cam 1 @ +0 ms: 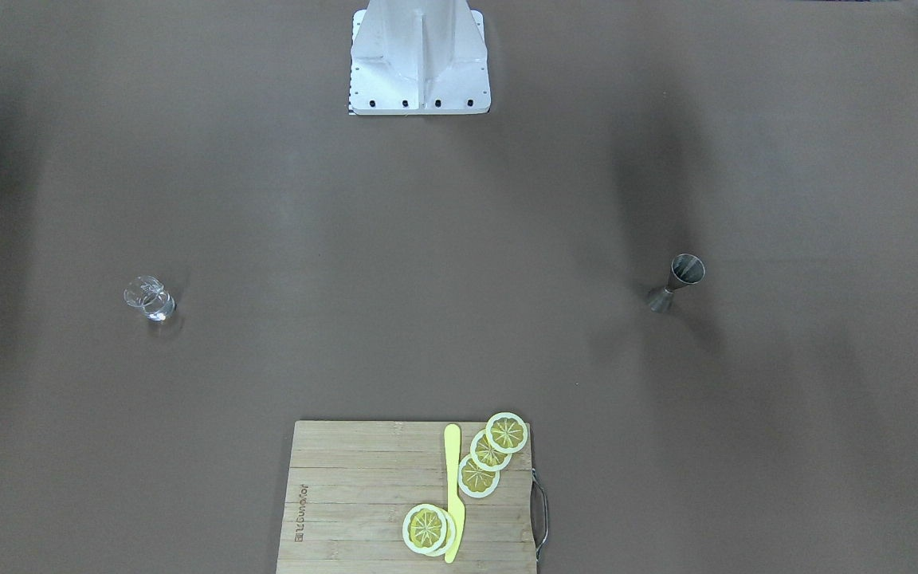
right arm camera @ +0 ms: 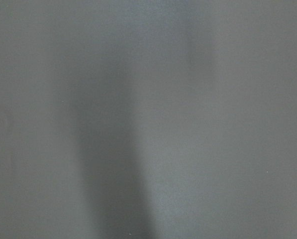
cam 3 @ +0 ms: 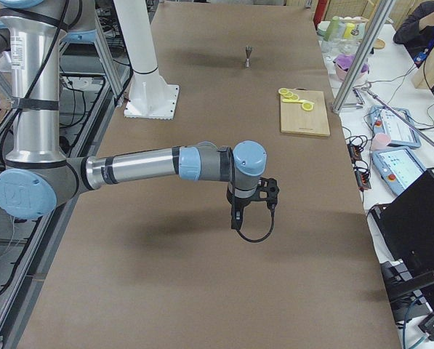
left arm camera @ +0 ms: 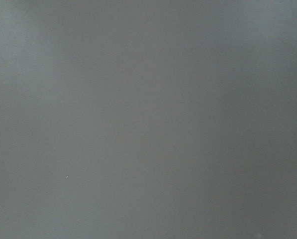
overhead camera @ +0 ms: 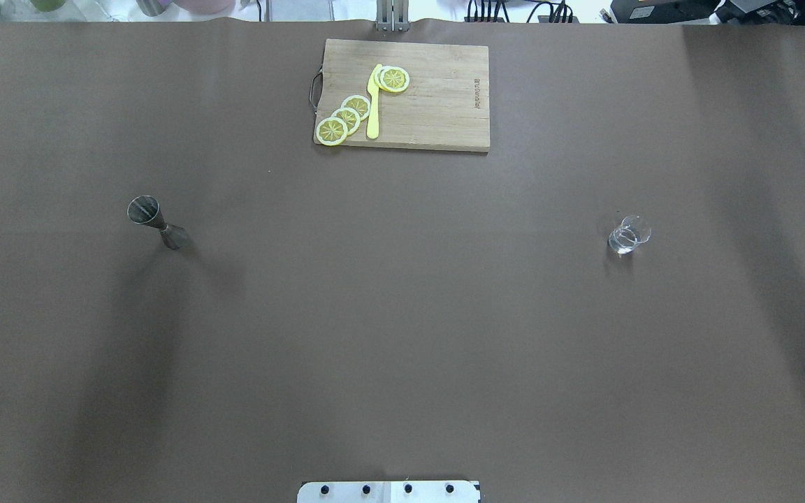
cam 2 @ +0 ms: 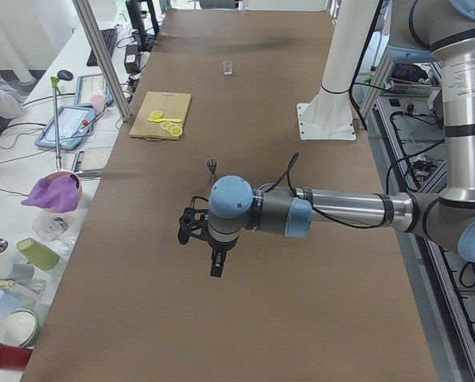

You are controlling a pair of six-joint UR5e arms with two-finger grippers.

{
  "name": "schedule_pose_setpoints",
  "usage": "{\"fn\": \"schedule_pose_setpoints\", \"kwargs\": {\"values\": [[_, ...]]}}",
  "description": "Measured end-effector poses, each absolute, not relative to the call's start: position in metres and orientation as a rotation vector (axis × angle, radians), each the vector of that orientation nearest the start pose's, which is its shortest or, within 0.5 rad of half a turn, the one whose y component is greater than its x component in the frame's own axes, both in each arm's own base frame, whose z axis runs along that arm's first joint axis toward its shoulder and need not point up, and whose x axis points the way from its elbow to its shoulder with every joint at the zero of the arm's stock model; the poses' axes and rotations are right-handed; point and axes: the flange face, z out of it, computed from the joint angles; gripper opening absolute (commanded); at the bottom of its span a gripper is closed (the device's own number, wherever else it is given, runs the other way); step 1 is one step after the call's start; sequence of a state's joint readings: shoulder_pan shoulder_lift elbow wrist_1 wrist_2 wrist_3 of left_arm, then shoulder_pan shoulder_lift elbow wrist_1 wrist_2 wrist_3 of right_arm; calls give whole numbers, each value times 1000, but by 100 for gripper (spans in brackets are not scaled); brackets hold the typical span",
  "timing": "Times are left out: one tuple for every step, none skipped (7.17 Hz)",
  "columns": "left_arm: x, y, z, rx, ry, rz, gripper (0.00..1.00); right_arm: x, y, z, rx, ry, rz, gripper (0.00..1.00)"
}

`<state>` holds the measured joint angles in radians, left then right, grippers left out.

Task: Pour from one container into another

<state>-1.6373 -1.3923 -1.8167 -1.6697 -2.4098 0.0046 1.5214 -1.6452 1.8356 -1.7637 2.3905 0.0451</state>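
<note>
A metal jigger [cam 1: 676, 281] [overhead camera: 156, 221] stands upright on the brown table on my left side. On my right side stands a small clear glass [cam 1: 150, 299] [overhead camera: 628, 235]. Neither gripper appears in the overhead or front views. The exterior left view shows my left gripper [cam 2: 216, 265] hanging above the table, well short of the jigger [cam 2: 212, 165]. My right gripper [cam 3: 235, 218] shows only in the exterior right view, hovering over bare table. I cannot tell whether either is open or shut. Both wrist views show only table surface.
A wooden cutting board [overhead camera: 437, 98] [cam 1: 347, 494] lies at the far middle edge with several lemon slices [overhead camera: 346, 117] and a yellow knife [overhead camera: 373, 105]. The white pedestal [cam 1: 419, 64] stands at the near middle. Cups and tablets [cam 2: 62, 127] crowd the side bench.
</note>
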Motion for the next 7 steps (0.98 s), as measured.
{"fn": "schedule_pose_setpoints", "kwargs": {"values": [[-87, -420, 601, 189, 834, 13, 98, 38, -452, 569, -19, -817, -16, 100], [-87, -419, 598, 193, 836, 15, 98, 37, -451, 558, 4, -814, -31, 100], [-86, -420, 594, 199, 837, 20, 98, 33, -452, 546, 34, -811, -60, 100], [-82, -427, 588, 210, 837, 37, 98, 22, -457, 531, 77, -813, -113, 100], [-69, -442, 575, 239, 838, 84, 98, 1, -462, 520, 128, -822, -188, 100], [-43, -458, 559, 301, 837, 175, 98, -20, -464, 511, 181, -835, -264, 100], [-15, -472, 549, 386, 838, 277, 98, -42, -466, 503, 222, -848, -333, 100]]}}
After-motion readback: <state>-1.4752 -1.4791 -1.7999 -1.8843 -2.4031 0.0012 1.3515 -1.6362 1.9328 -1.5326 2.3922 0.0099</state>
